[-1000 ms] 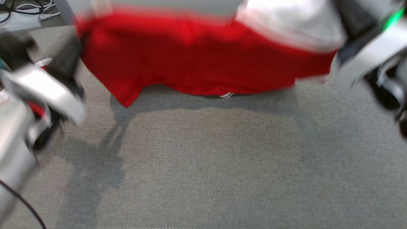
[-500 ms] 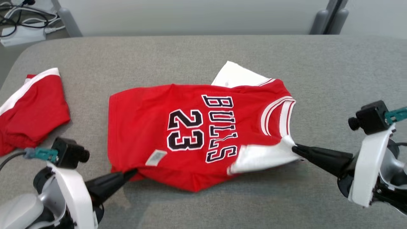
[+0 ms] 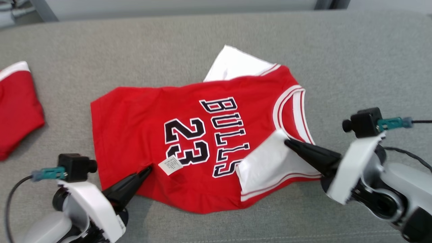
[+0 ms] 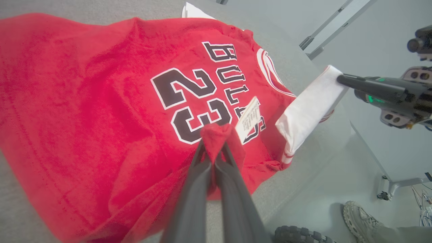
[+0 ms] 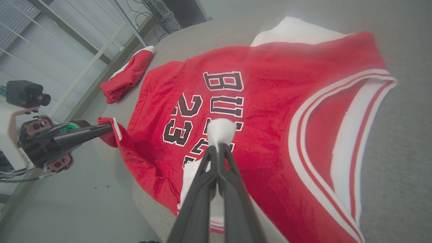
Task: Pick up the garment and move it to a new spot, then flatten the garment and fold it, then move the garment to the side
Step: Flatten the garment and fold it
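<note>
The garment (image 3: pixel 135 118) is a red jersey with white trim and black "BULLS 23" lettering, spread face up on the grey table (image 3: pixel 354 50). My left gripper (image 3: pixel 147 168) is shut on the garment's near hem beside a white label (image 3: pixel 170 165); in the left wrist view a pinch of red cloth bunches at the left gripper (image 4: pixel 213 150). My right gripper (image 3: pixel 287 142) is shut on a white sleeve flap (image 3: pixel 266 162) folded over the near shoulder, with white cloth bunched at the right gripper (image 5: pixel 217 146). Another white flap (image 3: pixel 233 64) sticks out from under the far side.
A second red piece with a white band (image 3: pixel 17 104) lies at the table's left end. The table's near edge runs just behind both grippers. In the left wrist view, a person's shoe (image 4: pixel 359 216) and a dark wheel (image 4: pixel 297 234) are on the floor below.
A second ago the garment hung blurred in the air; it has since been laid on the table. Both grippers keep their hold. The head camera has shifted.
</note>
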Robot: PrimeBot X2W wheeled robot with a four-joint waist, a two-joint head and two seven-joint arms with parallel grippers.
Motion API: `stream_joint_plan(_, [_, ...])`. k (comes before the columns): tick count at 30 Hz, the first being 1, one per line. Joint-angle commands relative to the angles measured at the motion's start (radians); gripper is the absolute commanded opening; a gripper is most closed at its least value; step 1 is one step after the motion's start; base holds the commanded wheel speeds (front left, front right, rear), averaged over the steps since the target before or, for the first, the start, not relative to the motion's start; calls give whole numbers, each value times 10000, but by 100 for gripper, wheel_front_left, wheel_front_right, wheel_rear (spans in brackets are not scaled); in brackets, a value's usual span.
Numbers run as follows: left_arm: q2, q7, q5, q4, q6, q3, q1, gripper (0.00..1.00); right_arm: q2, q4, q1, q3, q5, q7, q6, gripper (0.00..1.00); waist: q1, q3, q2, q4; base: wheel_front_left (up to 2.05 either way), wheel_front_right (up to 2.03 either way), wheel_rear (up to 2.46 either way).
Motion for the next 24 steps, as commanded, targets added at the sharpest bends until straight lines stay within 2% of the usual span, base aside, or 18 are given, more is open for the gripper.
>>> stream_joint_plan(1, [-14,6,-12,467,-85,461,-562,0,444,585,11,-285,-14,-191,0,0,0,811,0,-40,0,0,0])
stream_joint_plan(4, [-964,372,-210,1917,-327,634,-1565,0,1566,2320,-931,-561,4,137,0,0,0,1529,0,6,0,0,0])
stream_joint_plan(5, [-964,372,-210,1917,-327,634,-1565,0,1566,2320,-931,-561,4,137,0,0,0,1529,0,6,0,0,0])
stream_joint_plan(8, [-1930,1161,-256,3766,-427,858,-3367,0,2564,4616,-2587,-1125,-54,546,0,0,0,2177,0,79,0,0,0])
stream_joint_plan(10, [-2334,1347,122,5099,-434,1136,-5064,0,3049,6296,-4169,-1878,-242,155,0,0,0,2567,0,134,0,0,0])
stream_joint_plan(12, [-2521,456,1075,6192,-471,1547,-7052,0,3316,7767,-5977,-2630,-813,-1098,0,0,0,2800,0,167,0,0,0])
stream_joint_plan(14, [-2791,-1116,1691,6905,-572,2197,-8703,0,3501,8666,-7461,-3296,-1190,-2170,0,0,0,2812,0,171,0,0,0])
stream_joint_plan(16, [-3030,-1729,2095,7283,-731,2724,-9791,0,3559,8953,-8420,-3854,-1464,-2453,0,0,0,2667,0,172,0,0,0])
stream_joint_plan(19, [-3247,-1851,2532,7391,-926,3446,-10417,0,3487,8406,-8895,-4768,-1830,-2497,0,0,0,2541,0,95,0,0,0])
stream_joint_plan(22, [-3332,-1858,2935,6817,-984,4285,-10095,0,3421,7314,-8433,-4969,-1984,-2501,0,0,0,2584,0,-53,0,0,0])
stream_joint_plan(24, [-3299,-1859,3003,6521,-989,4415,-9405,0,3234,6601,-7907,-4848,-1822,-2502,0,0,0,2648,0,-111,0,0,0])
